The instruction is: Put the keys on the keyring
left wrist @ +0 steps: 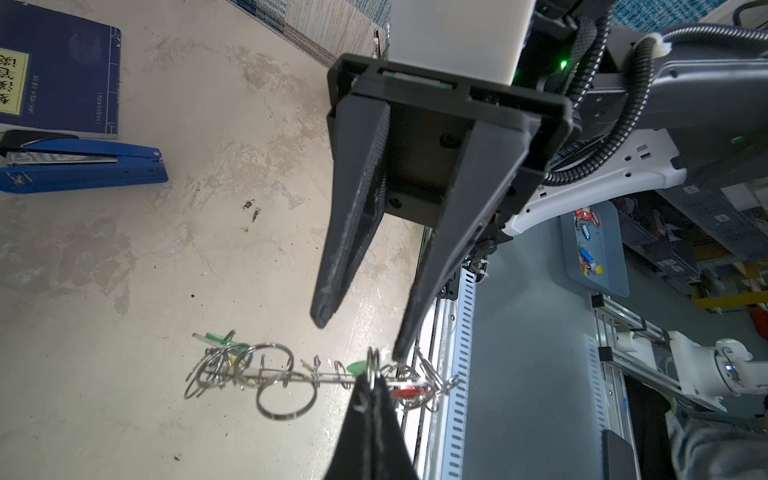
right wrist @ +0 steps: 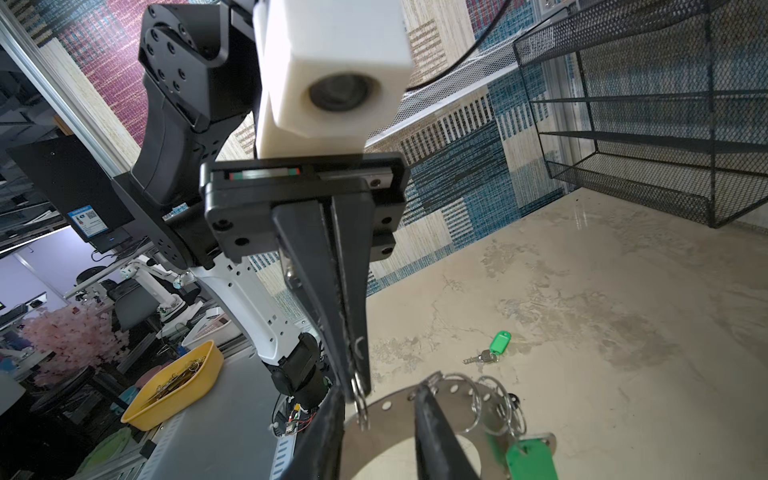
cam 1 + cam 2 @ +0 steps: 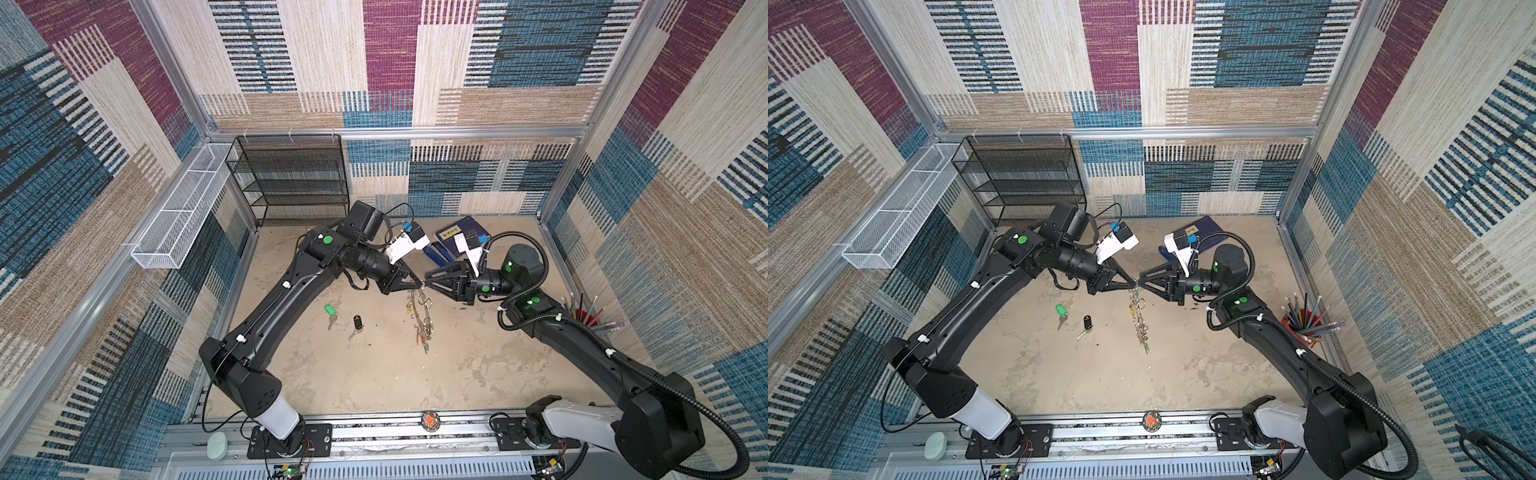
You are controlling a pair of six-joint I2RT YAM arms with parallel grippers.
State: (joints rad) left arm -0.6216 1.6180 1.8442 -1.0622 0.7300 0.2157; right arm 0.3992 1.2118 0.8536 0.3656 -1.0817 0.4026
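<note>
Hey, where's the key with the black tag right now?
In both top views the black-tagged key lies on the table left of centre, between the green-tagged key and the hanging keyring.

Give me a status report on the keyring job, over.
Left claw shut on keyring, held aloft. Right claw open, at its rim. Green-tag key, black-tag key loose on table. Nothing blocking.
</note>
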